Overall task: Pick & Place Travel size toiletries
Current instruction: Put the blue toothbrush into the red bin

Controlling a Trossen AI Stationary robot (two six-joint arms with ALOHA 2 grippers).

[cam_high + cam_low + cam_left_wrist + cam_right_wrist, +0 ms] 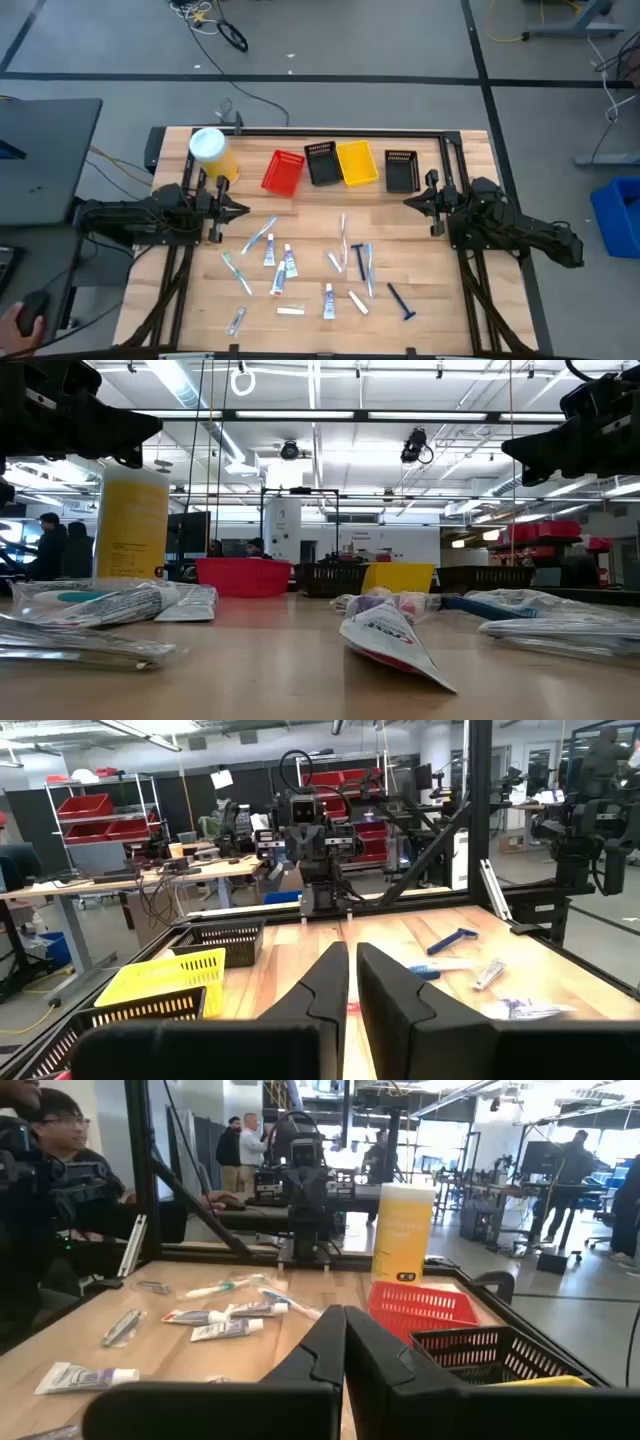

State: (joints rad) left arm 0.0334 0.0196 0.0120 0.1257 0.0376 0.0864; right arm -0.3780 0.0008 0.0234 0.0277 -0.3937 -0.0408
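Note:
The travel size toiletries lie scattered flat on the wooden table's middle and near part: white-and-blue tubes (290, 262), thin toothbrushes (258, 238), dark blue razors (402, 300) and a small white packet (290, 311). A tube (390, 635) lies closest in the low view. My left gripper (240, 210) (350, 982) hovers shut at the table's left side, above the surface and pointing right. My right gripper (408, 203) (344, 1342) hovers shut at the right side, pointing left. Neither touches anything.
Along the far edge stand a red bin (283, 172), a black bin (322, 163), a yellow bin (357, 163) and another black bin (401, 171). A yellow white-lidded canister (212, 155) stands at the far left. People show in the room beyond the table.

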